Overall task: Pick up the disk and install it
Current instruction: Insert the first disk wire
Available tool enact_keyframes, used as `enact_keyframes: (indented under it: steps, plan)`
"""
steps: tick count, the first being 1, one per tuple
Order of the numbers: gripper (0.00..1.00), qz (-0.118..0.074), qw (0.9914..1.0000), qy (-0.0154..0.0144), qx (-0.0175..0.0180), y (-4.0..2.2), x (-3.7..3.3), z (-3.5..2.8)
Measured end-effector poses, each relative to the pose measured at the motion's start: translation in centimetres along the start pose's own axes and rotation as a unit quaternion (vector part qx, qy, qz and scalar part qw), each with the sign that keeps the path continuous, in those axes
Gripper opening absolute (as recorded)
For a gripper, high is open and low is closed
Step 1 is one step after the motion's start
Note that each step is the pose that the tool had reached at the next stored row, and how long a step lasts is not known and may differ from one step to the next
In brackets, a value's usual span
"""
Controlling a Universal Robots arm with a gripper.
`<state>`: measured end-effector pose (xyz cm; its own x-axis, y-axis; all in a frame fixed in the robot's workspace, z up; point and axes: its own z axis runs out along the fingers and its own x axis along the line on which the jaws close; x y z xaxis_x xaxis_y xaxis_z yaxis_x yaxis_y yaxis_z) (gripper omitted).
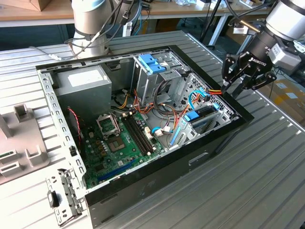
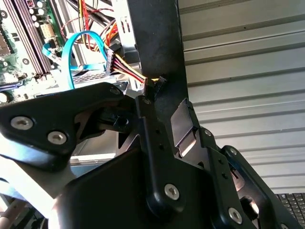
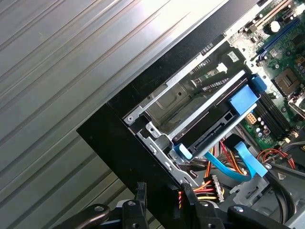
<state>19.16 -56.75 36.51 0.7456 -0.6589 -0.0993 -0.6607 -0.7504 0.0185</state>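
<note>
Exterior view: the gripper (image 1: 237,82) is hovering over the open computer case's (image 1: 200,157) far corner on the exterior view's right, fingers parted, gripping nothing. The disk (image 1: 206,114) is sitting in the drive bay (image 1: 209,125). First wrist view: the disk (image 3: 209,121) is lying slotted in the bay, blue tab (image 3: 244,98) on it. Second wrist view: the gripper's fingers (image 2: 157,143) are straddling the case's black edge (image 2: 159,43).

Only 'ROBOTIQ' can be read for certain. Exterior view: short white lettering, a maker's mark, sits on the black body of the gripper (image 1: 240,83). White sticker (image 1: 84,78) on top of the grey PSU (image 1: 81,90) carries no print that can be made out. Motherboard (image 1: 114,143) has small white markings betw. slots and chips, too fine to make out; same in the first wrist view.
</note>
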Motion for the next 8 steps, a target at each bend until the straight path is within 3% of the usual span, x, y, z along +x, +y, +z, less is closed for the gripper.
enact_keyframes:
  steps: [8]
  plan:
    - [0.42,0.000,1.00000,0.0000,0.0000,-0.03,0.03,0.25]
